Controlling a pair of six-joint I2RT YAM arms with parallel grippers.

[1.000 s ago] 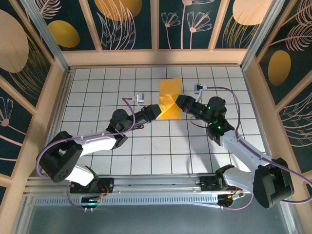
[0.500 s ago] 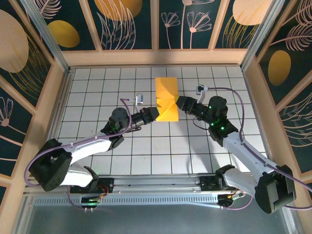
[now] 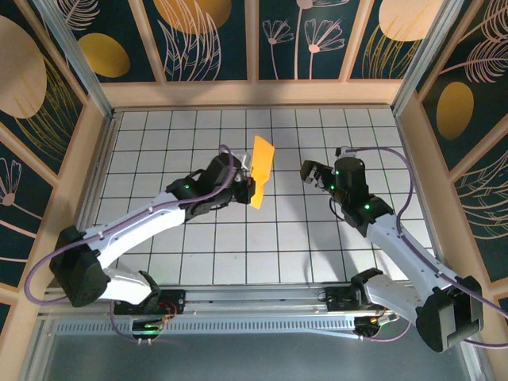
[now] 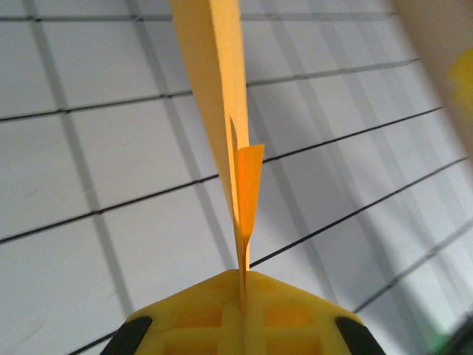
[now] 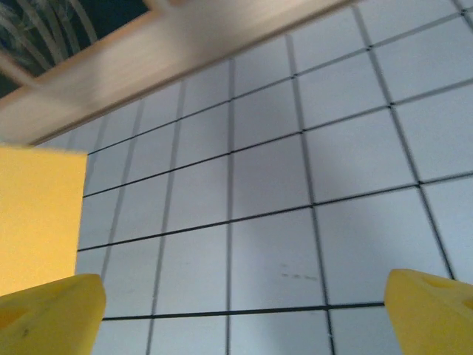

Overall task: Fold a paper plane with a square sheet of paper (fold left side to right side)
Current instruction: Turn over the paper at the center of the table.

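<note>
The left gripper [image 3: 248,181] is clamped tight on the orange paper [image 3: 259,171]. It holds the paper up on edge above the worktop [image 3: 159,135], a touch toward 12 o'clock from the middle. From the left wrist, the fingers [image 4: 214,310] pinch the folded layers together, with one small flap peeling open just above the grip.

The right gripper [image 3: 309,170] sits off at the paper's 3 o'clock, apart from it, with jaws spread wide and nothing in them.

The two halves look to have been brought together down a centre crease, so the left-to-right fold seems made. What's left is probably pressing that crease flat and shaping the nose and wings.

The long axis runs roughly 12 to 6 o'clock. The end at 12 is about as broad as the one at 6, so there is no nose yet.
</note>
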